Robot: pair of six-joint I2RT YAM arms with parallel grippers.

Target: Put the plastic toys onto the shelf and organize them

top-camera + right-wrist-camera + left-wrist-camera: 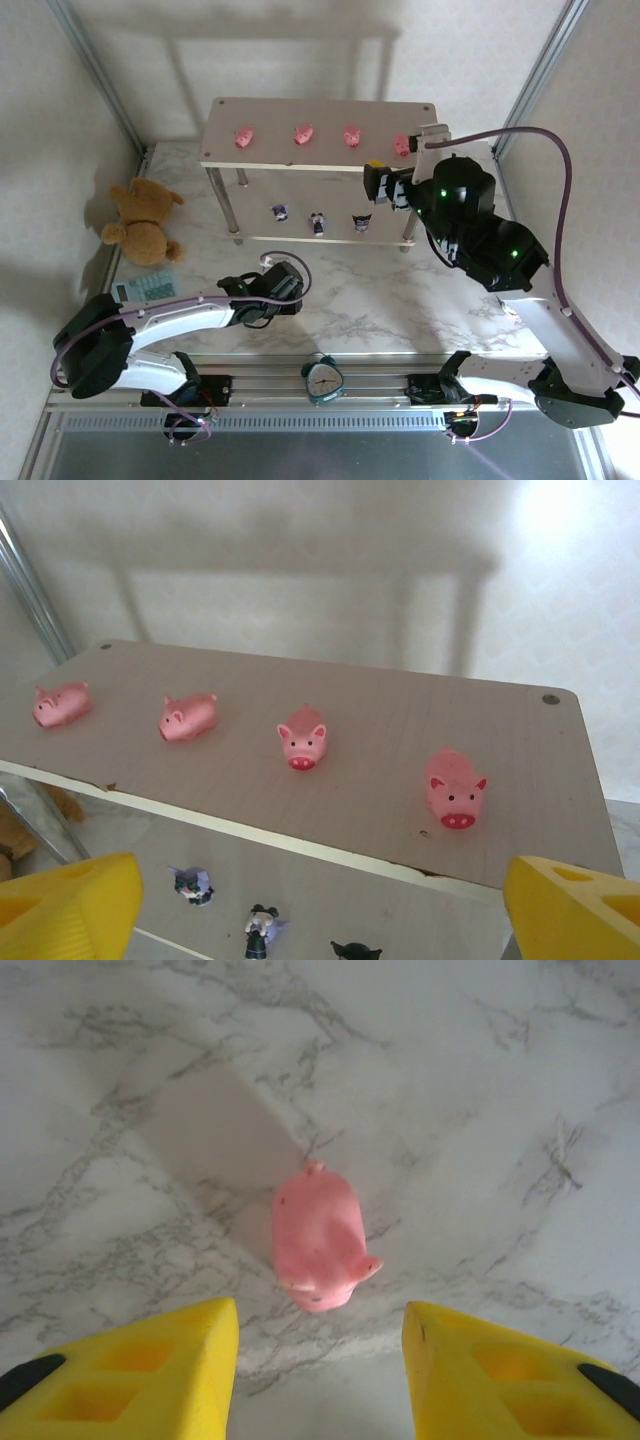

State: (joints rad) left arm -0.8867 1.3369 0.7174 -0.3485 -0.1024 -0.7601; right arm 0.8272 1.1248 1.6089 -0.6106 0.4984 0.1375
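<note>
With four pigs [303, 742] on the shelf [400, 695], the last pink pig [315, 1235] lies on the tabletop [480, 1110] just ahead of the part-open, empty fingers of the left gripper [318, 1325], which probably must advance, lower and close on it; the right gripper [320, 890] hangs open and empty.

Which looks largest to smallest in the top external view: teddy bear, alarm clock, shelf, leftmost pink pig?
1. shelf
2. teddy bear
3. alarm clock
4. leftmost pink pig
The clock sits nearer the camera, but the order stays plain.
</note>
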